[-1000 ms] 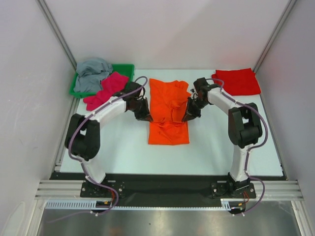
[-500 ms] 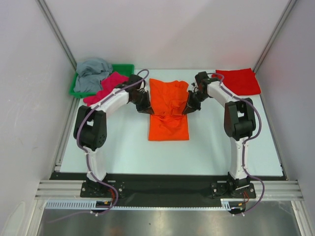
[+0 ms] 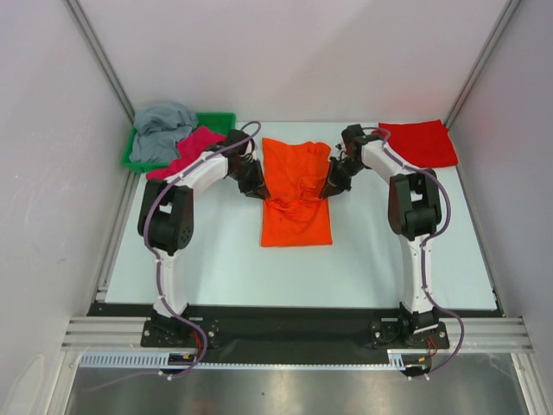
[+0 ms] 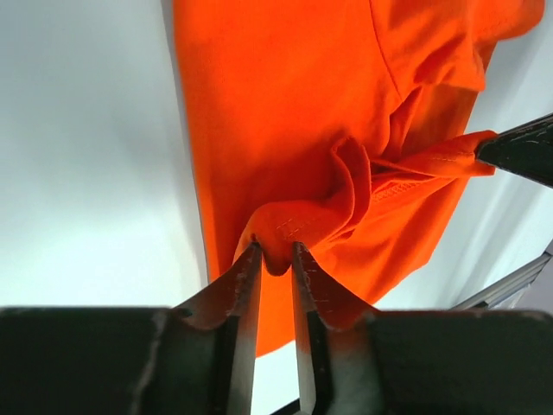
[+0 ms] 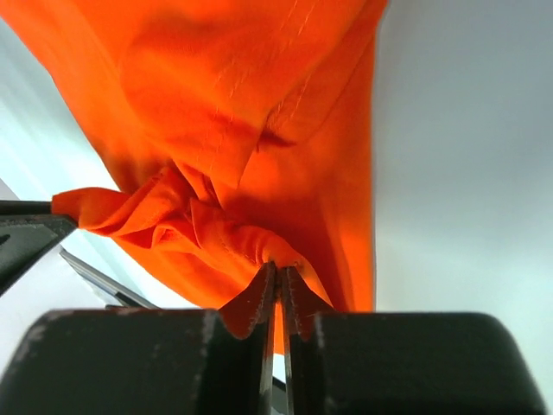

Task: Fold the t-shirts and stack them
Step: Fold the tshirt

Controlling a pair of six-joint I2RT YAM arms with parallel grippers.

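Tabletop (image 3: 216, 259), orange t-shirt (image 3: 295, 177) edges between jaws

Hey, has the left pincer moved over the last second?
Yes. The left pincer, gripping the orange t-shirt, has moved away from the robot in the top view, nearer the green tray.

A lab robot cell is shown: a white table (image 3: 225, 277) is boxed in by plain white panels (image 3: 294, 52) and aluminium posts (image 3: 99, 56); left arm (image 3: 164, 225) and right arm (image 3: 415, 216) are bolted to a black plate (image 3: 294, 333) at its near edge.
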